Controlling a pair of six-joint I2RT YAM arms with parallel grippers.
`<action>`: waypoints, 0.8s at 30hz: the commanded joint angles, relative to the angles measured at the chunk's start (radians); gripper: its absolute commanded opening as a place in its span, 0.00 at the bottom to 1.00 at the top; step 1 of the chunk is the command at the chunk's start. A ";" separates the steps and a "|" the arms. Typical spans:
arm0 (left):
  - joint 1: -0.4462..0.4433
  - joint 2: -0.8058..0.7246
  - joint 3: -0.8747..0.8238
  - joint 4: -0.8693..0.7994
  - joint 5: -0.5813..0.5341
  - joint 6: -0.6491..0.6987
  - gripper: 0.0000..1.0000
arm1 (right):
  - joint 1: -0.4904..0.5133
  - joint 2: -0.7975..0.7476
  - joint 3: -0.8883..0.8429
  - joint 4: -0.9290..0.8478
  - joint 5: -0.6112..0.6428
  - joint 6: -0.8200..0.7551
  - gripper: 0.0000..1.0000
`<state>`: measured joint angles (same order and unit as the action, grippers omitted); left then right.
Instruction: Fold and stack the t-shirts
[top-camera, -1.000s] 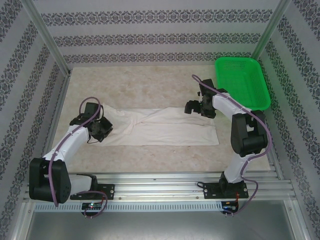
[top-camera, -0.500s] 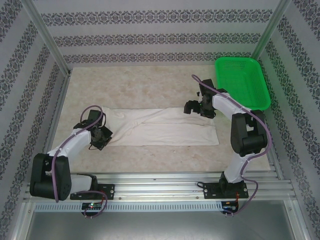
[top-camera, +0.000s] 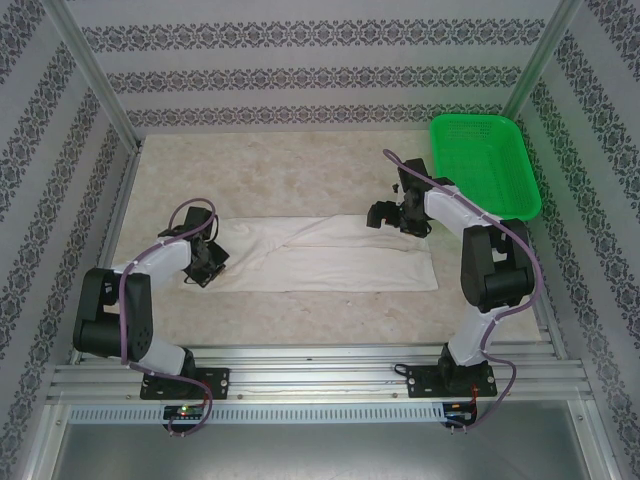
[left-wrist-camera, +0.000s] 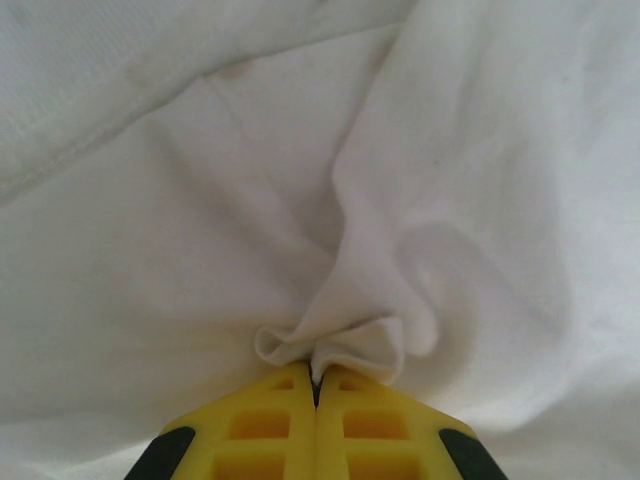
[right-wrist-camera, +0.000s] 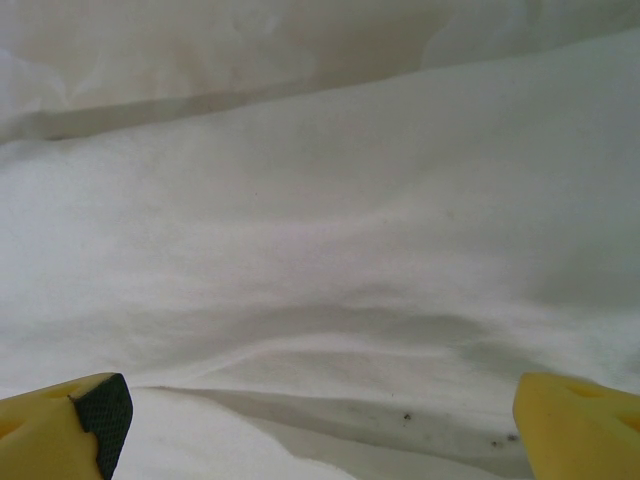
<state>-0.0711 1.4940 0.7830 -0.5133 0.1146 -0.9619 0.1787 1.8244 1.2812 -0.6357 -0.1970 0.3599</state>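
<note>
Progress: the soft white cloth t-shirt (top-camera: 340, 255) lies as a long flat band across the middle of the mottled beige table (top-camera: 300, 165). It looks folded lengthwise only, with no stack yet.
Left claw: left gripper (left-wrist-camera: 316, 385), yellow fingers together, pinching a puckered tuft at the band's left end.
Right claw: right gripper (top-camera: 385, 215), fingers wide apart above the right end, gripping nothing.
Cloth: thin, limp, softly creased.
Basket: rigid green plastic mesh basket (top-camera: 470, 120), far right corner.
</note>
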 joint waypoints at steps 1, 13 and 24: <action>-0.002 -0.012 -0.030 0.012 -0.007 0.010 0.03 | -0.005 -0.012 0.007 -0.006 -0.007 -0.019 0.98; -0.033 -0.256 0.159 -0.261 -0.128 0.149 0.60 | -0.008 -0.018 0.010 -0.018 0.004 -0.021 0.98; -0.364 0.022 0.362 -0.374 -0.013 0.526 0.55 | -0.015 -0.100 -0.048 0.031 -0.028 -0.040 0.98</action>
<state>-0.3672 1.4490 1.1187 -0.7837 0.0937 -0.5838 0.1734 1.7954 1.2602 -0.6250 -0.2016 0.3473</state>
